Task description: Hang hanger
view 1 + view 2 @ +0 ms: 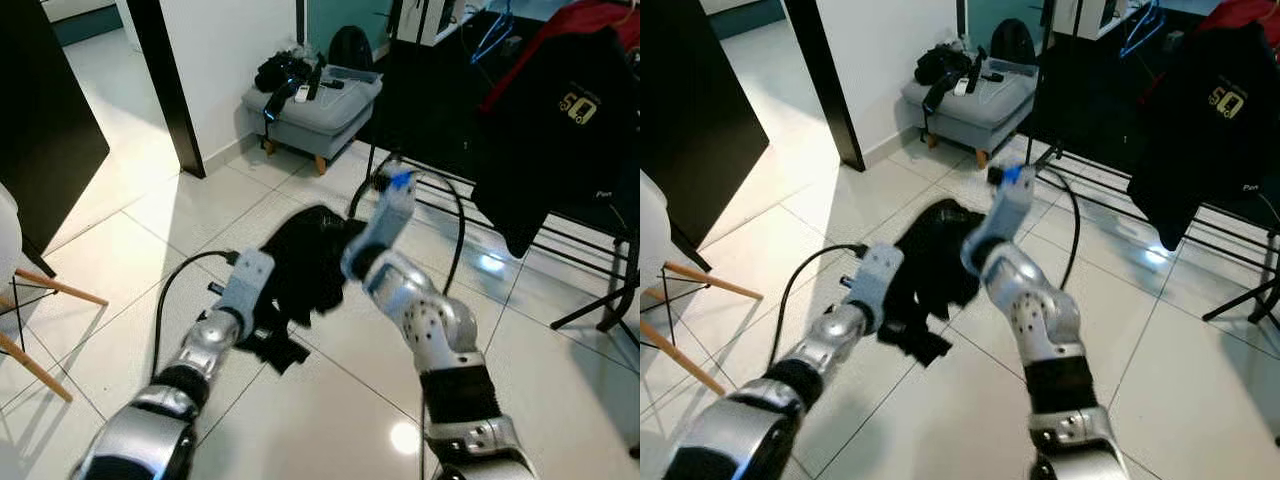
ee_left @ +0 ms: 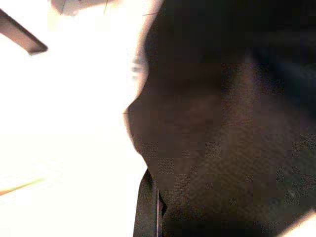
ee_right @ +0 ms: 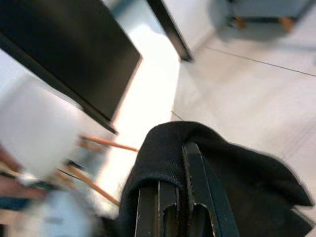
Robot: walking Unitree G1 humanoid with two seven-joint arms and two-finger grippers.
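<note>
Right tool [image 3: 173,207] clamped on black garment [image 1: 310,262], left tool's [image 1: 262,325] state unclear beneath it.

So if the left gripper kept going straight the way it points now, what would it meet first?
The black garment. The left gripper points at that cloth, and its wrist view shows dark fabric close ahead. Whether it already touches is unclear. The right gripper has the same garment draped over its fingers.
</note>
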